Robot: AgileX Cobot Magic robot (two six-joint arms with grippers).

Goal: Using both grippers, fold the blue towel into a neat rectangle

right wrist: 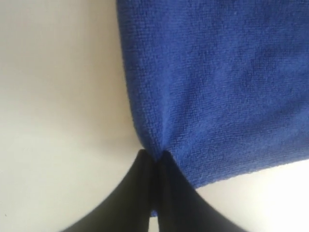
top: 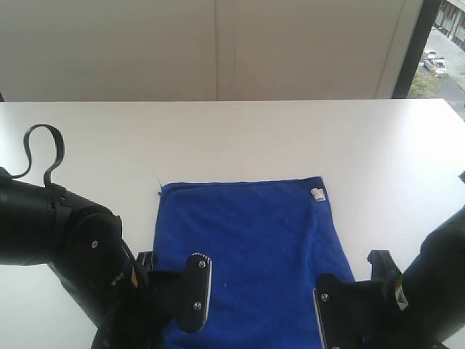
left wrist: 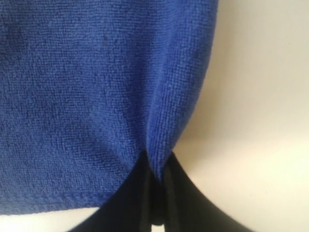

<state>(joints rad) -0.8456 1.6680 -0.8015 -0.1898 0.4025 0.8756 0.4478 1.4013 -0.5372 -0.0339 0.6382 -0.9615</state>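
Blue towel (top: 247, 247) lay flat on white table (top: 363, 138), roughly centre, btwn my two arms. Long axis looked to run away from me, near edge to far edge. Small white tag (top: 317, 193) sat at far right corner.

Left pincer (left wrist: 157, 169) was closed narrow on towel's near left corner. Left wrist view showed cloth puckered into a ridge right where the black fingers (left wrist: 140, 203) met. Right pincer (right wrist: 153, 157) same deal on near right corner: pinched tight on fabric, cloth bunched at tips. In ext view the near edge was out of frame, so only wrist views confirmed the grips.

Key relation: whole towel stretched away from both pincers, towards far side of table. Each arm was on its own side, neither crossing, both about equally near their corner.

Judgement: grasp step done, fold not begun; towel looked single layer, far edge flat. Next move prob needs both corners lifted together & carried fwd along long axis to the far corners, kept level so edges line up. Risk: uneven travel = skewed fold; thin pinch could slip.
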